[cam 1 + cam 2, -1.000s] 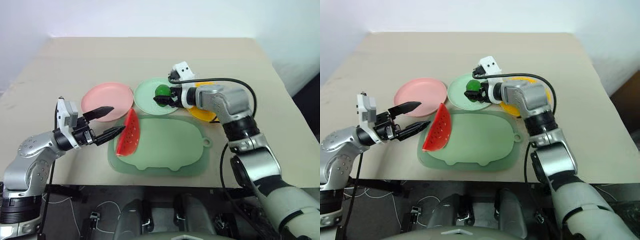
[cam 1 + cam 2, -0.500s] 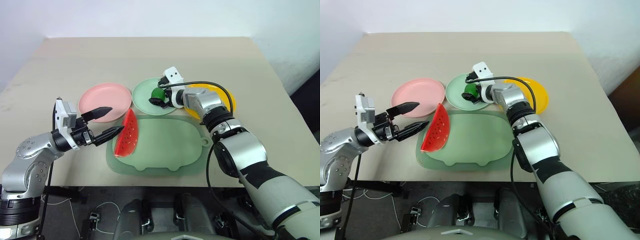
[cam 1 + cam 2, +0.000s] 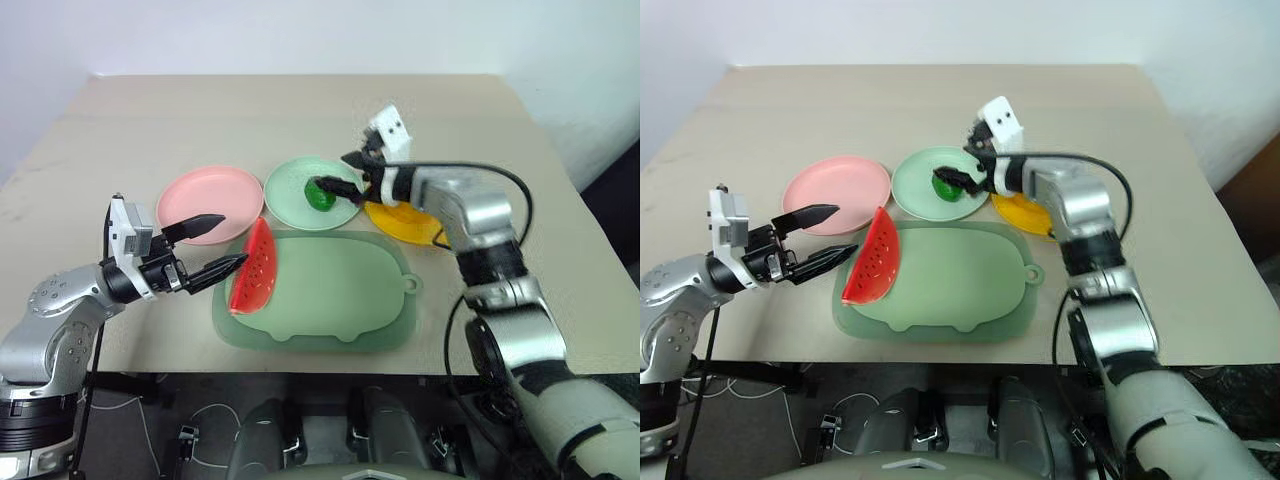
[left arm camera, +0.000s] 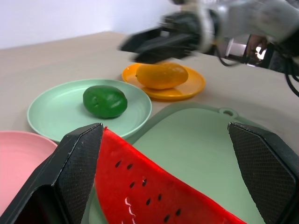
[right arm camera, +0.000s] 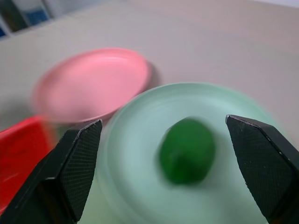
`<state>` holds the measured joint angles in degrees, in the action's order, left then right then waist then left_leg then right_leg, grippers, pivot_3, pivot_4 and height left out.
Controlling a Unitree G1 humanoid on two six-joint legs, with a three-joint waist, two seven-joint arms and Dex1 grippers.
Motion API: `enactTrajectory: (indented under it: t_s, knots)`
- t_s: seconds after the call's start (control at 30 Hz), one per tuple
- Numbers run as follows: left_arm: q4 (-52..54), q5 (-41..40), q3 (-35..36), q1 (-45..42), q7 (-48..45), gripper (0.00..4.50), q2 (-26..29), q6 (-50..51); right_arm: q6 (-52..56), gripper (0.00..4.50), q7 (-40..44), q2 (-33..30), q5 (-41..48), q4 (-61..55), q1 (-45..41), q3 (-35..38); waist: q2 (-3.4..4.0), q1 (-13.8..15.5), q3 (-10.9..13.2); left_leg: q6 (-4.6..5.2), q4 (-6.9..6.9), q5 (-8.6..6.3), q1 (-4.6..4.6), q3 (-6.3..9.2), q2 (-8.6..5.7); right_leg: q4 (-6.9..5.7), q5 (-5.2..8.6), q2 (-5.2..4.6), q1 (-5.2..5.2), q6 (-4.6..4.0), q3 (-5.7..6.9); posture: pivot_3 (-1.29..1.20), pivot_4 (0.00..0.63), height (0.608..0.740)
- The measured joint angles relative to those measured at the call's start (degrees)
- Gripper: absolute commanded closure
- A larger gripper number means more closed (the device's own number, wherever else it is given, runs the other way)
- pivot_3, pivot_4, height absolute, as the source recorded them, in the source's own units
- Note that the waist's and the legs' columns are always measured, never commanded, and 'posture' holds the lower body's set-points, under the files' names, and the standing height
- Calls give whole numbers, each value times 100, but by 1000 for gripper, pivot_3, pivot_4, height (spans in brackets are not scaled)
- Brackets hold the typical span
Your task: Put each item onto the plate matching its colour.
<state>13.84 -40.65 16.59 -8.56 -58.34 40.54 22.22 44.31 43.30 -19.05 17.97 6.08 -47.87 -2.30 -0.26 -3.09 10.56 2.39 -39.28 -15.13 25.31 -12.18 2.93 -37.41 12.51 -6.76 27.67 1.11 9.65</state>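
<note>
Now the Watermelon Waits by the Left Gripper

Only the red plastic watermelon wedge (image 3: 254, 268) remains misplaced, standing on the pale green mat (image 3: 330, 300), its long axis running away from the robot. Left gripper (image 3: 222, 243), jaws wide, hovers just beside it, nearer than the open, empty right gripper (image 3: 346, 174); the round pink plate (image 3: 200, 195) lies just beyond.

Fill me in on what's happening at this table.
A robot is sorting toy foods onto colour-matched plates. The green fruit lies on the green plate, and the open right tool hangs just above it. The yellow fruit sits on the yellow plate. The watermelon rests on the mat; the open left tool is beside it, the pink plate unfilled.
</note>
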Motion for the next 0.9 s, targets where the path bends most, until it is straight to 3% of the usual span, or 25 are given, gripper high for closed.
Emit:
enactTrajectory:
  t_s: [0.27, 0.47, 0.73, 0.9]
  knots:
    - [55, 0, 139, 326, 114, 0, 4, -4, 1260, 16, 25, -526, 1454, -3010, 1671, 558, -2, 70, -1, -5, 0, -1, -10, 4, 0, 9, 1, -1, -12, -2, 0, 0, 150, 696]
    - [225, 1, 220, 357, 262, 0, 2, -6, 1371, 16, -27, -867, 1659, -3169, 1858, 495, -2, 91, -1, -5, -2, -1, -9, 4, -2, 23, 0, -2, -19, -3, 0, 0, 150, 696]
    - [493, 62, 198, 451, 458, 0, -116, -34, 679, 16, 274, -1369, 1585, -3099, 2090, 358, -3, 108, -2, -4, -2, -1, -12, 4, -1, 23, 0, 0, -22, -2, 2, 0, 150, 696]
    - [554, 552, -132, 468, 1134, 0, -339, 13, 532, 16, 252, -1382, 1588, -3099, 2089, 278, -5, 111, -3, -3, -2, -1, -18, 5, -2, 23, 0, -1, -29, -2, 2, 0, 150, 696]
